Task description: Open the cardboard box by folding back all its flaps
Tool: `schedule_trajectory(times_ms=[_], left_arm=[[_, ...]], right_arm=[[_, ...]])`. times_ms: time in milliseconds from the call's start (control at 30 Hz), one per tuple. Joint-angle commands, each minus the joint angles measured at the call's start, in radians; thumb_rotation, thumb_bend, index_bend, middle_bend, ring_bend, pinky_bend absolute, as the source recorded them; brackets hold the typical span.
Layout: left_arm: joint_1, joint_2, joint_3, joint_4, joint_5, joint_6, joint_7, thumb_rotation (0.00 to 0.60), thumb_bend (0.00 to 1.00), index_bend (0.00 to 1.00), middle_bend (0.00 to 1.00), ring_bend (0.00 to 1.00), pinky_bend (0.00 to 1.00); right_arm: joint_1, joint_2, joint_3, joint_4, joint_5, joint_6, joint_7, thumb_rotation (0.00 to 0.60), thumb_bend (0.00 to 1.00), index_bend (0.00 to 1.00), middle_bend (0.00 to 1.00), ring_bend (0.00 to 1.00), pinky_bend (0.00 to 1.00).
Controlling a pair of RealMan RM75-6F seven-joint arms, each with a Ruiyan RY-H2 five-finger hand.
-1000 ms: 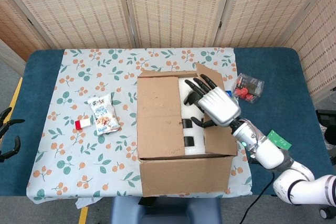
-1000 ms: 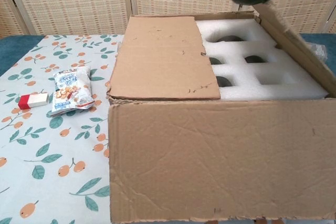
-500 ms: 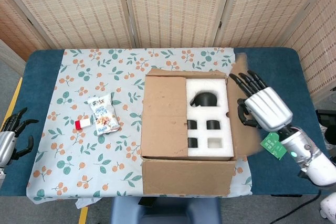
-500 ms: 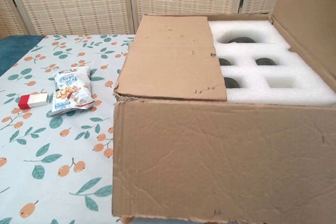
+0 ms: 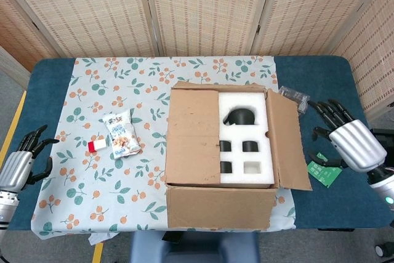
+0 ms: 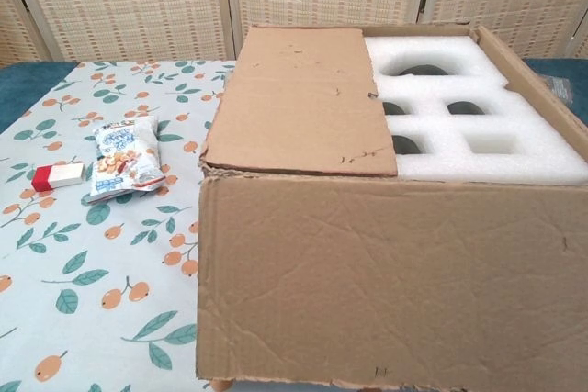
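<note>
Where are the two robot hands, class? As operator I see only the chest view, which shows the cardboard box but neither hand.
Observer: The right robot hand hovers to the right of the cardboard box, fingers spread, holding nothing, apart from the folded-out right flap.
Operator: And the left one?
Observer: The left robot hand is at the left edge of the blue table, beyond the tablecloth, also holding nothing.
Operator: Anything lying near the right one?
Observer: A green card lies on the table just beside it, between the hand and the flap.
</note>
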Motion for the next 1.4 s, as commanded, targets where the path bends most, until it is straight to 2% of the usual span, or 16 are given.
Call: schedule_trajectory(times_ms=[33, 133, 233, 367, 433, 500, 567, 733, 967, 1033, 1067, 1100, 1200, 1267, 1400], left_arm=[[-0.028, 0.042, 0.004, -0.050, 0.056, 0.015, -0.019, 0.600, 0.65, 0.28, 0.00, 0.00, 0.00], [-0.076, 0.117, 0.022, -0.141, 0.131, -0.007, -0.038, 0.600, 0.65, 0.28, 0.00, 0.00, 0.00], [-0.130, 0.191, 0.030, -0.242, 0.191, -0.045, -0.019, 0.600, 0.65, 0.25, 0.00, 0.00, 0.00], [-0.184, 0.235, 0.017, -0.355, 0.210, -0.109, 0.120, 0.600, 0.65, 0.18, 0.00, 0.00, 0.00], [-0.204, 0.237, -0.003, -0.417, 0.179, -0.146, 0.215, 0.600, 0.61, 0.15, 0.00, 0.00, 0.00], [-0.221, 0.233, -0.020, -0.472, 0.146, -0.179, 0.288, 0.600, 0.50, 0.11, 0.00, 0.00, 0.00], [-0.242, 0.231, -0.038, -0.535, 0.110, -0.217, 0.345, 0.600, 0.45, 0.08, 0.00, 0.00, 0.00], [-0.313, 0.229, -0.083, -0.649, 0.012, -0.328, 0.468, 0.600, 0.44, 0.09, 0.00, 0.00, 0.00], [-0.418, 0.171, -0.138, -0.705, -0.145, -0.457, 0.611, 0.600, 0.44, 0.18, 0.00, 0.00, 0.00], [-0.446, 0.146, -0.147, -0.703, -0.163, -0.481, 0.620, 0.600, 0.48, 0.22, 0.00, 0.00, 0.00], [-0.457, 0.134, -0.150, -0.698, -0.166, -0.489, 0.622, 0.600, 0.55, 0.25, 0.00, 0.00, 0.00], [-0.469, 0.121, -0.154, -0.691, -0.167, -0.495, 0.621, 0.600, 0.68, 0.29, 0.00, 0.00, 0.00], [-0.514, 0.077, -0.164, -0.655, -0.161, -0.524, 0.627, 0.600, 0.96, 0.37, 0.00, 0.00, 0.00], [-0.537, 0.053, -0.172, -0.631, -0.152, -0.532, 0.629, 0.600, 1.00, 0.39, 0.00, 0.00, 0.00], [-0.599, 0.015, -0.189, -0.581, -0.152, -0.577, 0.625, 0.600, 1.00, 0.42, 0.00, 0.00, 0.00]], right_arm=[[-0.060, -0.076, -0.001, 0.067, -0.015, 0.086, 0.039, 0.267, 0.43, 0.49, 0.00, 0.00, 0.00], [-0.115, -0.143, -0.001, 0.113, 0.014, 0.138, 0.031, 0.270, 0.43, 0.48, 0.00, 0.00, 0.00], [-0.172, -0.206, 0.000, 0.140, 0.064, 0.171, 0.004, 0.322, 0.43, 0.44, 0.00, 0.00, 0.00], [-0.229, -0.279, 0.015, 0.173, 0.097, 0.235, 0.031, 0.324, 0.43, 0.40, 0.00, 0.00, 0.00], [-0.250, -0.303, 0.027, 0.192, 0.097, 0.276, 0.054, 0.324, 0.43, 0.40, 0.00, 0.00, 0.00], [-0.259, -0.305, 0.032, 0.201, 0.084, 0.299, 0.057, 0.326, 0.43, 0.39, 0.00, 0.00, 0.00], [-0.269, -0.301, 0.042, 0.201, 0.072, 0.329, 0.073, 0.326, 0.43, 0.38, 0.00, 0.00, 0.00], [-0.282, -0.286, 0.050, 0.220, 0.063, 0.345, 0.171, 0.327, 0.43, 0.38, 0.00, 0.00, 0.00], [-0.314, -0.266, 0.068, 0.244, 0.059, 0.398, 0.283, 0.328, 0.43, 0.38, 0.00, 0.00, 0.00], [-0.322, -0.263, 0.072, 0.254, 0.058, 0.411, 0.316, 0.328, 0.43, 0.38, 0.00, 0.00, 0.00], [-0.324, -0.262, 0.074, 0.258, 0.058, 0.415, 0.329, 0.328, 0.43, 0.38, 0.00, 0.00, 0.00], [-0.327, -0.261, 0.075, 0.262, 0.057, 0.418, 0.341, 0.328, 0.43, 0.38, 0.00, 0.00, 0.00], [-0.334, -0.257, 0.080, 0.275, 0.053, 0.428, 0.375, 0.329, 0.43, 0.38, 0.00, 0.00, 0.00], [-0.337, -0.256, 0.083, 0.282, 0.053, 0.431, 0.391, 0.329, 0.43, 0.38, 0.00, 0.00, 0.00], [-0.337, -0.253, 0.087, 0.296, 0.051, 0.424, 0.429, 0.327, 0.43, 0.38, 0.00, 0.00, 0.00]])
